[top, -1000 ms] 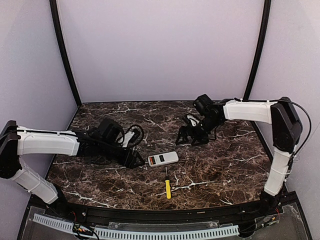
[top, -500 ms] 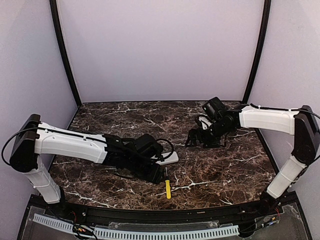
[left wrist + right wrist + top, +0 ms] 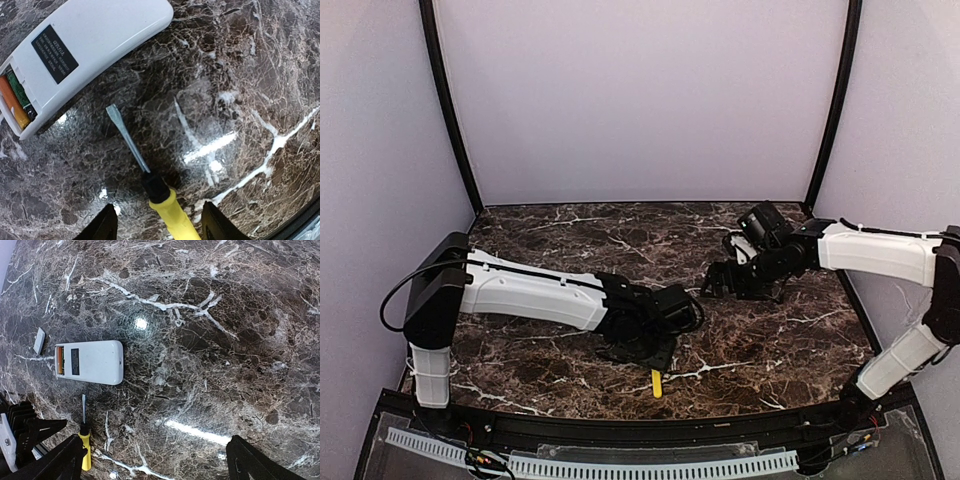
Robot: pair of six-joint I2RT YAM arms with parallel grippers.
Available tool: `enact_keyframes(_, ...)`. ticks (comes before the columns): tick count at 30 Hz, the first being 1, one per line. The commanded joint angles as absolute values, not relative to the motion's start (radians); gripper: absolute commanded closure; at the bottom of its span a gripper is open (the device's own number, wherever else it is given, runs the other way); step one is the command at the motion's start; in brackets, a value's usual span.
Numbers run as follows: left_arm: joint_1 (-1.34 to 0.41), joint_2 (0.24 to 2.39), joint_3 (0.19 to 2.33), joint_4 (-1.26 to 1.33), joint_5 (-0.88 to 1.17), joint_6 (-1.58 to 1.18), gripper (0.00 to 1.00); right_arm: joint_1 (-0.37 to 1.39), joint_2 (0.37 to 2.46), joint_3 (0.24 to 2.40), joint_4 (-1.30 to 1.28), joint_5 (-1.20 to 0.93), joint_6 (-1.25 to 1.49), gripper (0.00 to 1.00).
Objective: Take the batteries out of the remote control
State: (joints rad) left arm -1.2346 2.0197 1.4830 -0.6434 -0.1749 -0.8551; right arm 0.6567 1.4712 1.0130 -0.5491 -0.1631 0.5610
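The white remote control (image 3: 95, 45) lies face down, its end compartment open with an orange battery (image 3: 12, 102) inside. The right wrist view shows the remote control (image 3: 92, 362) and battery (image 3: 60, 361) too; in the top view my left wrist hides them. My left gripper (image 3: 160, 227) is open low over the table, one finger on each side of the yellow handle of the screwdriver (image 3: 172, 217), with a gap on both sides. From above, the left gripper (image 3: 658, 352) sits just behind the screwdriver (image 3: 656, 384). My right gripper (image 3: 155, 460) hangs open and holds nothing.
A small white cover piece (image 3: 39, 340) lies just beyond the remote's open end. The screwdriver's metal blade (image 3: 125, 135) points toward the remote. The right gripper (image 3: 717, 283) hovers at the middle right of the marble table (image 3: 780, 340). The table's front edge is close in front of the screwdriver.
My left arm has swung right, from left of the remote to over the screwdriver, its jaws narrowing a little. The right arm has drawn back to the right, still open.
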Motion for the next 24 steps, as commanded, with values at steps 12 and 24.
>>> enact_keyframes(12, -1.237, 2.13, 1.591, -0.739, -0.148, -0.856, 0.54, 0.665, 1.44, 0.962, -0.473, -0.155, 0.547, 0.01)
enact_keyframes(24, -1.224, 2.153, 1.601, -0.746, -0.122, -0.85, 0.89, 0.666, 1.428, 0.949, -0.475, -0.153, 0.54, 0.01)
